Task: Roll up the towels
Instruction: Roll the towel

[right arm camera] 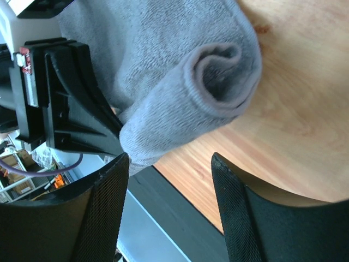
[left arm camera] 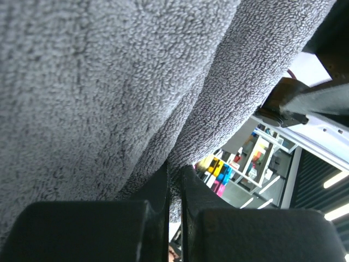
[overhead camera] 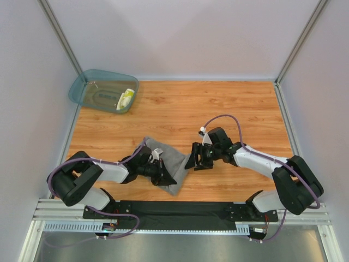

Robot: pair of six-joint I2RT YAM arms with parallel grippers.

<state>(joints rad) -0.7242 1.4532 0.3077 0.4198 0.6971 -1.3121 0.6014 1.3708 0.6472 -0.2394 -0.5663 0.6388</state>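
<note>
Table (overhead camera: 229,109): wood top.

Grey towel (overhead camera: 173,159) sits at 7 o'clock from the table centre, near the front edge. It is bunched, and the right wrist view shows one end wound into a loose spiral.

Teal tub (overhead camera: 82,94) is in the 10 o'clock corner, well apart from the towel.

Left gripper (left arm camera: 174,176) is pinched on a fold of the grey towel, fingers nearly together with terry between them.

Right gripper (right arm camera: 169,159) is at 3 o'clock of the towel. Its fingers are spread with nothing clamped, and the rolled end sits just past the tips.

Yellow-and-white cloth (overhead camera: 126,99) lies inside the tub, at its 3 o'clock wall.
</note>
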